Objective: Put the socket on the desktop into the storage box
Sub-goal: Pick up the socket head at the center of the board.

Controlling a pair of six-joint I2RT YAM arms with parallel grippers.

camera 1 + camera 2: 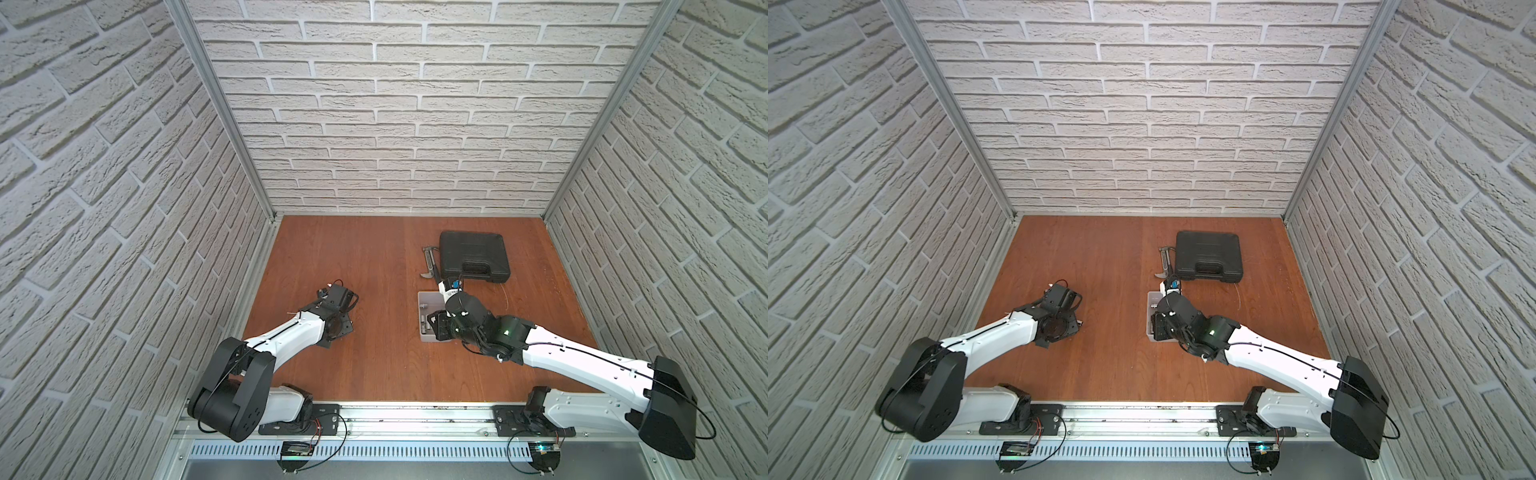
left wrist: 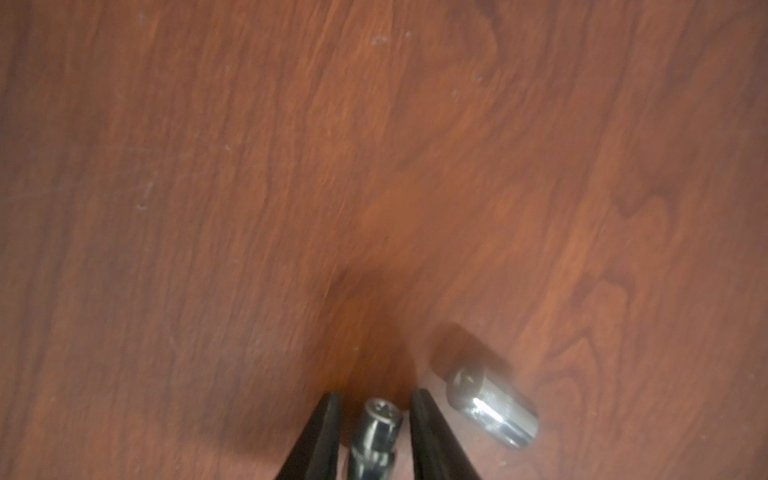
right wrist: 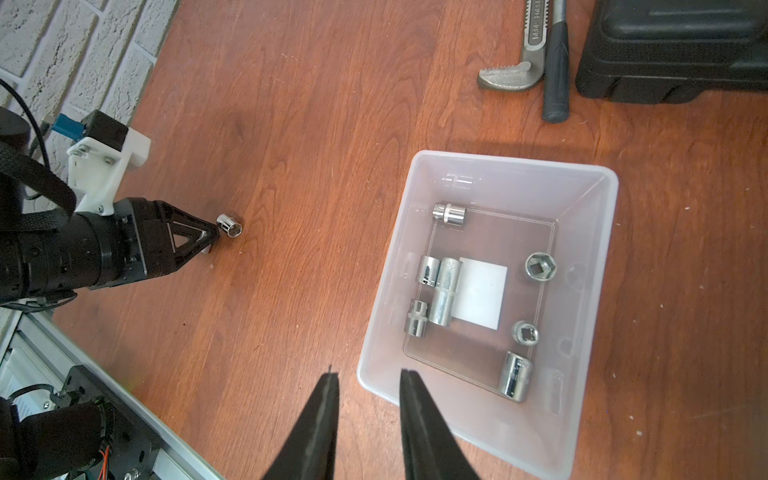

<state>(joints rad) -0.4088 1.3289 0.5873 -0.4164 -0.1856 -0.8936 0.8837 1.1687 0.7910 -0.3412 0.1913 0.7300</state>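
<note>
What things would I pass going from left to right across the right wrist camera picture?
First the left gripper → loose socket → wrench → hammer handle → black tool case. The storage box and right gripper overlap these, so they are left out.

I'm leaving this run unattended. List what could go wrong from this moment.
1. The left gripper straddles a small socket with gaps either side. The socket is round and shiny, so it may roll or squirt out on closing.
2. A second socket lies just outside the jaws and could get knocked away.
3. The right gripper hangs mostly shut by the storage box rim, possibly blocking the drop.
</note>
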